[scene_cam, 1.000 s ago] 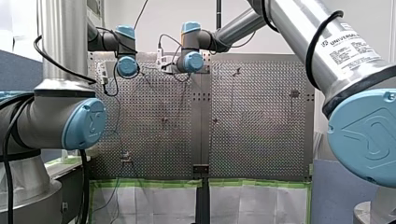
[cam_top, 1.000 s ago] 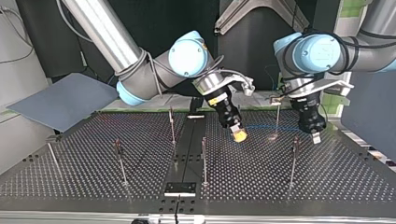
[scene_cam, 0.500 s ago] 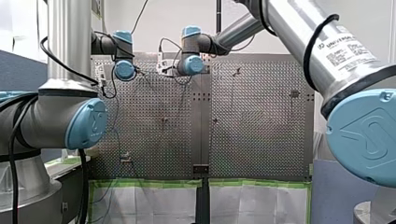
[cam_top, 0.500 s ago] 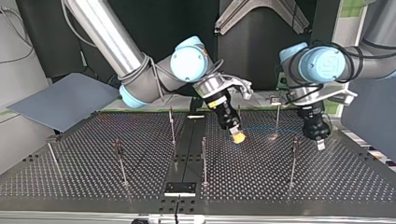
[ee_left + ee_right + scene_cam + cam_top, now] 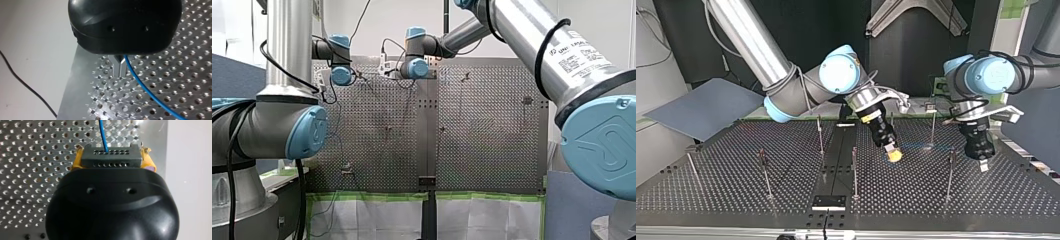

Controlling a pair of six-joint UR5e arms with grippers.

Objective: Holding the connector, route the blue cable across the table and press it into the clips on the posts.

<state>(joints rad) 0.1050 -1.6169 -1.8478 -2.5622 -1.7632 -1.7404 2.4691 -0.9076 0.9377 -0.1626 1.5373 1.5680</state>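
My right gripper (image 5: 112, 163) is shut on a dark grey connector (image 5: 110, 156), which sits between its yellow pads (image 5: 148, 161). The blue cable (image 5: 102, 135) leaves the connector's face and runs ahead over the perforated table (image 5: 30, 150). My left gripper (image 5: 119, 75) has its metal fingers shut on the blue cable (image 5: 147, 91), close above the table near its edge. In the top view my right gripper (image 5: 893, 154) hangs mid-table and my left gripper (image 5: 984, 164) stands at the right, with the cable (image 5: 922, 145) a faint line between them. Thin posts (image 5: 932, 125) (image 5: 950, 172) stand close by.
More posts (image 5: 820, 132) (image 5: 854, 170) (image 5: 765, 172) stand across the table. A grey board (image 5: 701, 107) leans off the table at the top view's left. A black plate (image 5: 828, 201) lies at the near edge. A black wire (image 5: 27, 87) runs beyond the table's edge.
In the top view my left gripper has moved right and nearer the camera, still gripping the cable. My right gripper has shifted slightly the same way with the connector.
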